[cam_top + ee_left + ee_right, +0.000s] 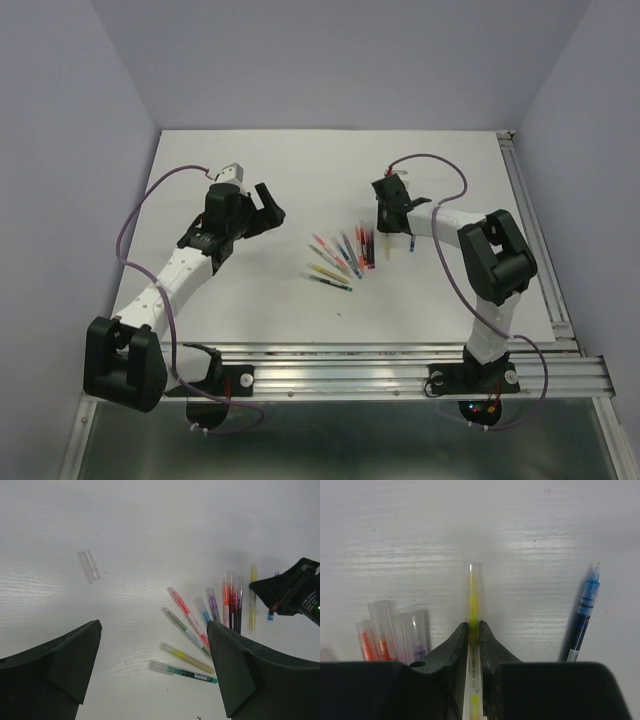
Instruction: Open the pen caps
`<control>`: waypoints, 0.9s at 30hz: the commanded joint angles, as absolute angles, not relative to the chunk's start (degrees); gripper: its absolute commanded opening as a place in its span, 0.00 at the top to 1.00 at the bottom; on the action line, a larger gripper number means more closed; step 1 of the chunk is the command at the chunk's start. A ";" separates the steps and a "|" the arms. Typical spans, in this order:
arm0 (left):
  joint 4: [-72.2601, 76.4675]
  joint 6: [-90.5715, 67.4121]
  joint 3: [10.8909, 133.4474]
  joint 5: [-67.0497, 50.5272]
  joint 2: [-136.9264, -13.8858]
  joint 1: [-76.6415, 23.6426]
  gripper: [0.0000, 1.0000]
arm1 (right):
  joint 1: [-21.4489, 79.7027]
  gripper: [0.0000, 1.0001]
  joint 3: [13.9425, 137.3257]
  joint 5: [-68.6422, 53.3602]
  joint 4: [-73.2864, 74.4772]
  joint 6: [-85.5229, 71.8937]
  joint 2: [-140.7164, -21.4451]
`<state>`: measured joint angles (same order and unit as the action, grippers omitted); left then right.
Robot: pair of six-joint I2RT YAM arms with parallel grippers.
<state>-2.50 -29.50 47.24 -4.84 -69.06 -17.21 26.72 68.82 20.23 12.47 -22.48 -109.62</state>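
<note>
— Right gripper [474,630]: what does it hold?
— Its two black fingers pinch the barrel of a slim yellow pen [473,675], jaws nearly together. That pen's clear tubular plastic cap [475,572] is on, sticking out just beyond the fingertips toward the far side.
— And the left gripper [154,627]?
— Wide apart, empty, hovering over the white table [150,530] left of the fan of coloured pens [189,616].
— So which step?
— I judge it to be securing the yellow pen before uncapping. Just right of it lies a blue pen [585,605] with a bare tip. Farther left, well apart, is one loose clear cap [89,565].
— Next?
— Probably the left gripper must come across, close on the cap alone, and pull straight along the barrel.
</note>
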 commanded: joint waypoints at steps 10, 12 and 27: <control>7.38 -32.34 43.77 -14.77 -64.78 -24.16 0.01 | 27.25 0.99 60.22 -1.14 8.36 -13.37 -92.04; 9.30 -33.22 43.94 -14.41 -65.21 -28.19 0.01 | 27.25 0.99 54.86 -11.37 3.37 -12.92 -87.13; 21.62 -44.47 44.21 -9.58 -70.48 -40.25 0.06 | 29.53 0.99 39.11 -42.98 -19.33 -24.51 -70.84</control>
<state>16.49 -41.63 43.83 -11.27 -69.32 -39.05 28.62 41.23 -37.93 -10.52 -20.75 -73.06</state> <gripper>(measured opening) 0.961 0.172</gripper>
